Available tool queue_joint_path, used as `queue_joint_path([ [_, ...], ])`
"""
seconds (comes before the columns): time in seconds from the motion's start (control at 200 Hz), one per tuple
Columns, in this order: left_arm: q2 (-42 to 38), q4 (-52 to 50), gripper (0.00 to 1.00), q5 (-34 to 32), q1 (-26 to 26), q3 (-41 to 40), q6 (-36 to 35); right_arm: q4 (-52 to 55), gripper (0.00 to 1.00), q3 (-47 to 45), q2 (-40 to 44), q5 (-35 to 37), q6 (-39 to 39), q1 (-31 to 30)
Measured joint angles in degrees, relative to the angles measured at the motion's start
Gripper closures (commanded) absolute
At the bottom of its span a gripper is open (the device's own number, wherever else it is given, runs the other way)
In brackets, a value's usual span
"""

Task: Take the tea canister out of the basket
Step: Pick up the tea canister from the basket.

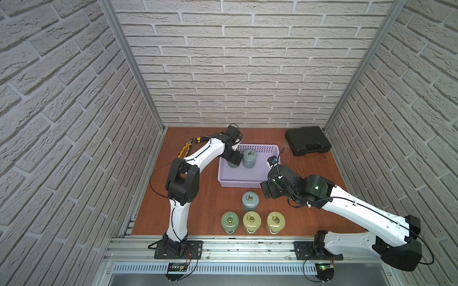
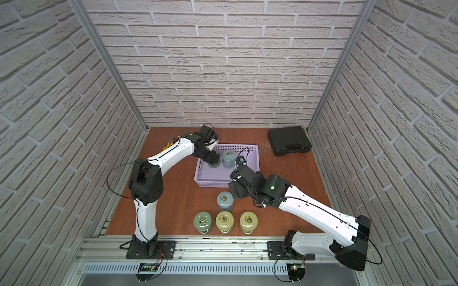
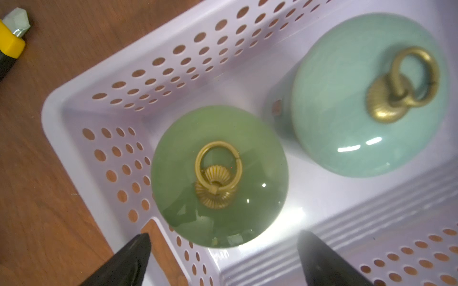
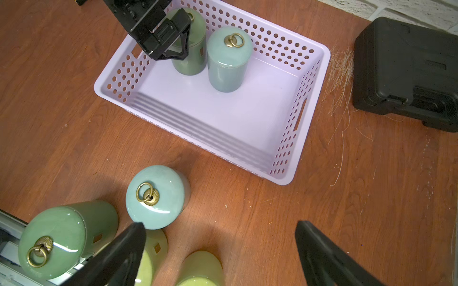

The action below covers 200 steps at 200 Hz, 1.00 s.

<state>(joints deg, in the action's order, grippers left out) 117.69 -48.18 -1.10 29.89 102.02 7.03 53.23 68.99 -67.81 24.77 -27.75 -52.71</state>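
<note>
Standing in basket: green canister (image 3: 219, 175) and blue-green canister (image 3: 369, 94), both upright, side by side and slightly apart, near the far wall of the lavender basket (image 1: 247, 184); the green one sits in the far corner on the left arm's side.
Left gripper (image 3: 223, 234): jaws spread wide, one fingertip on each side of the green canister's lid; not closed on it; contact cannot be told.
Right gripper (image 4: 220, 223): jaws spread wide, nothing between them, over bare table (image 4: 247, 235) in front of the basket's near wall.
Loose canisters: in both top views, a blue-green one (image 1: 250, 200) stands just in front of the basket; nearer the arm bases is a row of three, a green one (image 1: 230, 221) and two yellow-green ones (image 1: 251, 221).
Left wrist view alone: brass-coloured ring pulls seen close on both lids in the basket; a yellow-and-black tool (image 3: 12, 47) on the table outside the basket's corner.
Right wrist view alone: straw-like fibres (image 4: 339, 74) on the table between the basket and the black case (image 4: 406, 71); a slot handle in the basket's end wall.
Top view alone: pliers (image 1: 186, 148) with yellow handles beside the left arm; both arms seen whole.
</note>
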Motion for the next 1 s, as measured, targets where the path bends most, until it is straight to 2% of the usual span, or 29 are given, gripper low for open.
queue_joint_path([
  [0.78, 8.4, -0.7, 0.02, 1.7, -0.3, 9.2, -1.5, 0.2, 0.01, 0.0, 0.0, -0.1, 1.2, 1.8],
  [1.0, 10.0, -1.7, 0.06, 1.7, -0.3, 10.9, -2.1, 0.2, 0.01, 0.0, 0.0, -0.1, 1.2, 2.2],
])
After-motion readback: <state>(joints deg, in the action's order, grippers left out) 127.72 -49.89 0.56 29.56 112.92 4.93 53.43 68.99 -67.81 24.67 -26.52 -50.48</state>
